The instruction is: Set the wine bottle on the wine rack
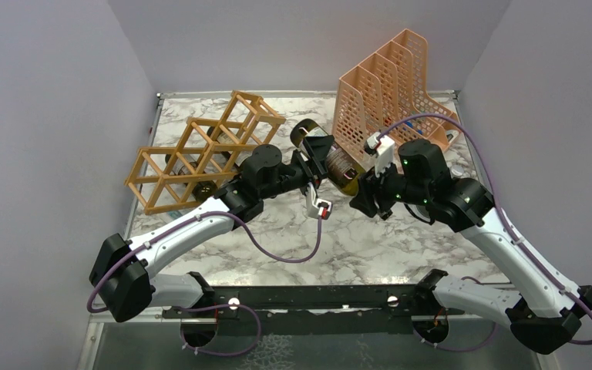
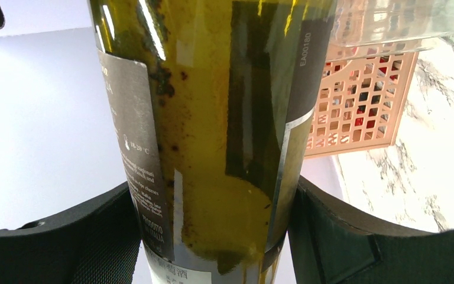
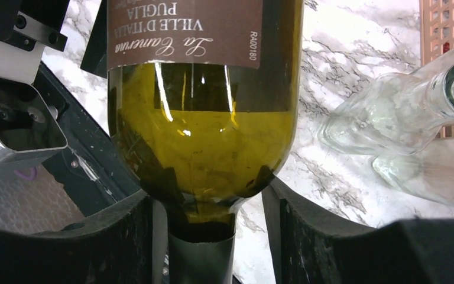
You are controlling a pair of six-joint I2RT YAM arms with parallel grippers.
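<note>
Top external: both arms crooked inward, jaws around the wine bottle [image 1: 342, 163].

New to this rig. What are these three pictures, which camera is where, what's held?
Two robot arms are bolted at the near edge of a marble table. The wide picture comes from a fixed camera above and behind them; the other two come from a camera on each wrist. On the table: a wooden wine rack back left, a peach mesh file holder back right, two clear glass bottles standing near it. The left end effector grips the green wine bottle by its body; the right end effector straddles its neck, jaws not visibly touching.
</note>
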